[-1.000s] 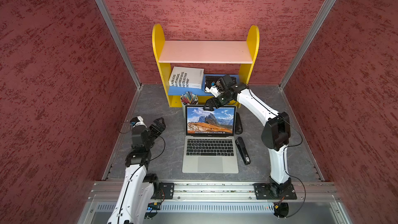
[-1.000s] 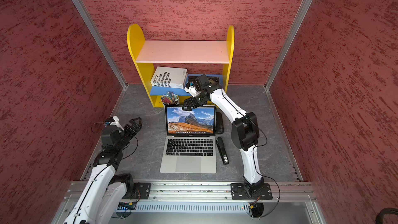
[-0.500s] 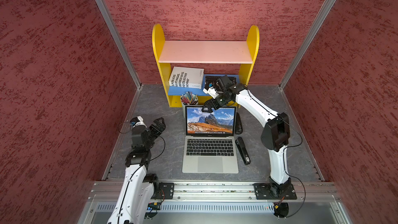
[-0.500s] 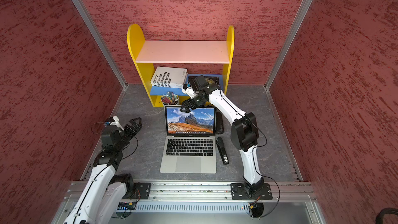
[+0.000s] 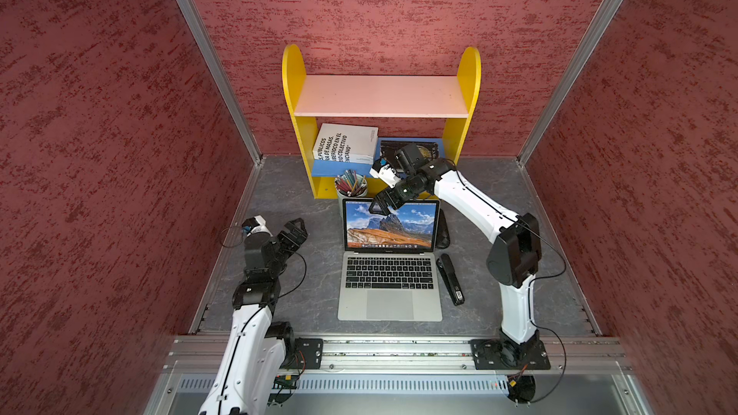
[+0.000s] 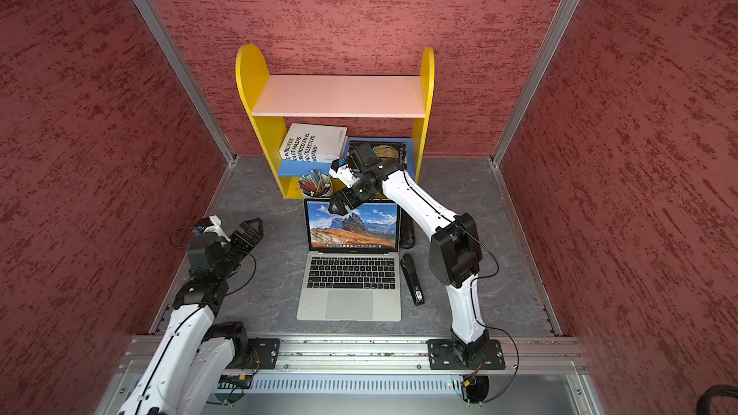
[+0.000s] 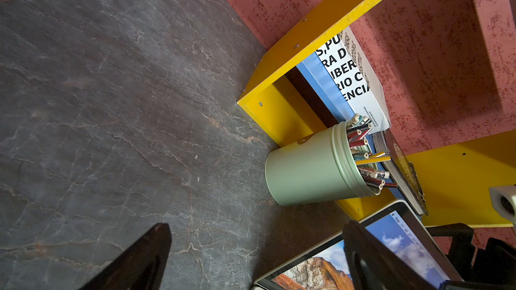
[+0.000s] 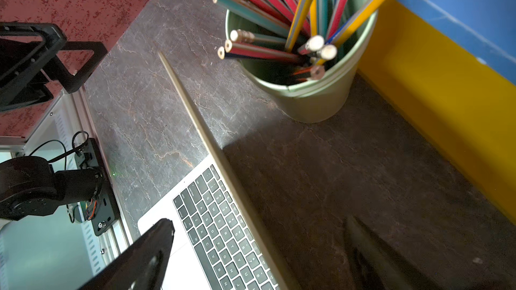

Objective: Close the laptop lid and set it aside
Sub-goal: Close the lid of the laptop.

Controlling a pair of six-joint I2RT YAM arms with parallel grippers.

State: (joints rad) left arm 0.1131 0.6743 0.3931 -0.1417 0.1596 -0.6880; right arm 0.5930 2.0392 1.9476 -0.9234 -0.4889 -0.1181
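R fingers [image 5: 377, 205] over lid [image 5: 389, 227], wide, empty, L fingers [image 5: 294, 230] wide, empty, pencil cup [image 5: 350, 190] behind lid

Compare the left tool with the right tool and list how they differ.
The left tool hangs over bare table beside the laptop; the right tool is over the lid's top edge. In the right wrist view, the right tool's jaws stand either side of that edge; the left tool's jaws have nothing between them. Both are open and hold nothing.
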